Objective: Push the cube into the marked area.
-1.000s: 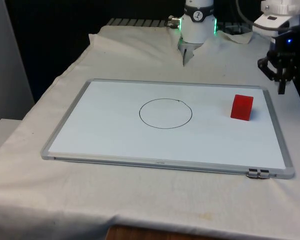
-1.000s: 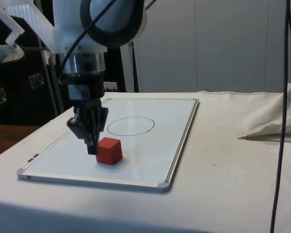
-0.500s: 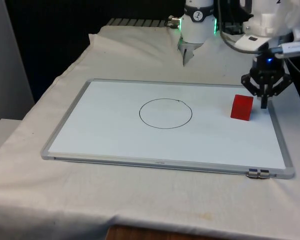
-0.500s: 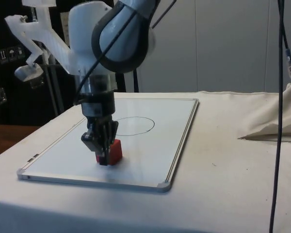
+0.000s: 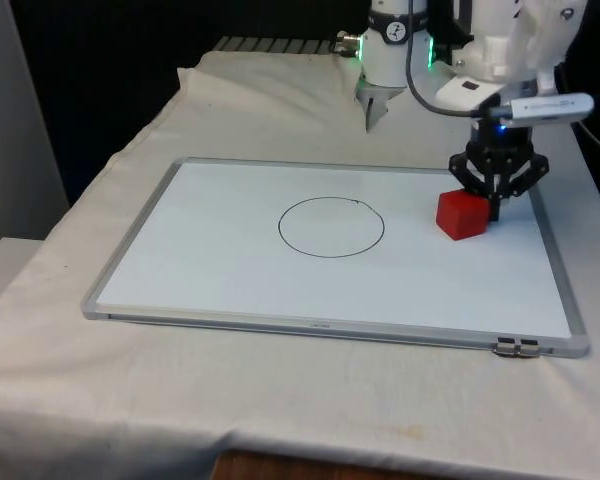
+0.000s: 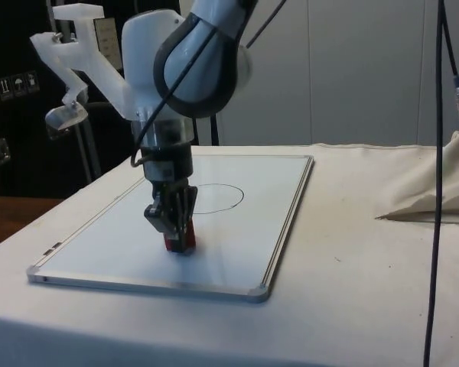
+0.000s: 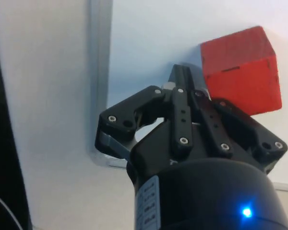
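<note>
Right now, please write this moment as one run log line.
phase: pushing | gripper: shut, against red cube | cube: on whiteboard, outside drawn circle | task: not done

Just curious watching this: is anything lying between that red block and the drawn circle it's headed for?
Nothing visible. Bare whiteboard lies between the red cube and the circle. The gripper sits against the cube's far side from the circle.

The gripper (image 5: 495, 208) travelled from beyond the whiteboard's (image 5: 230, 280) edge on the front view's right onto the board. It met the red cube (image 5: 463, 214), which slid and turned slightly toward the drawn circle (image 5: 331, 227).
</note>
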You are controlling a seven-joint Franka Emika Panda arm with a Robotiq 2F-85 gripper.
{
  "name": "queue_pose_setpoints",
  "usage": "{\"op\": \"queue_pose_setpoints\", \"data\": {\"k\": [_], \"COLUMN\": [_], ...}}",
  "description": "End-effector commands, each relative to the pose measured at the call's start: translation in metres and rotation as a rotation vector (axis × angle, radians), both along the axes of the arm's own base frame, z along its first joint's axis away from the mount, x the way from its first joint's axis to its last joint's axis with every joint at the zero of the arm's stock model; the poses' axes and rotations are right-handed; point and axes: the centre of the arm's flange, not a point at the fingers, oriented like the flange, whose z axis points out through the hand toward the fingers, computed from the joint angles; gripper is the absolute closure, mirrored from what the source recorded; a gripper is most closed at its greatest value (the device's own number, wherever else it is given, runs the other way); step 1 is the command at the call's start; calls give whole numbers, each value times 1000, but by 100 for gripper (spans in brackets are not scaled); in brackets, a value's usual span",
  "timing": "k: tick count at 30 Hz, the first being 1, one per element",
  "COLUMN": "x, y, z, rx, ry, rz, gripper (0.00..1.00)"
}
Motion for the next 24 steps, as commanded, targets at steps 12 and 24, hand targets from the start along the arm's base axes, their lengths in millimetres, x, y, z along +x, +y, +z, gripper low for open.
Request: {"op": "queue_pose_setpoints", "data": {"k": [12,24], "x": [11,13], "y": [-22,-20], "z": [-10,-12], "rx": [-41,-38], "ry": [-19,-31], "rz": [-20,-79], "gripper": [100,100]}}
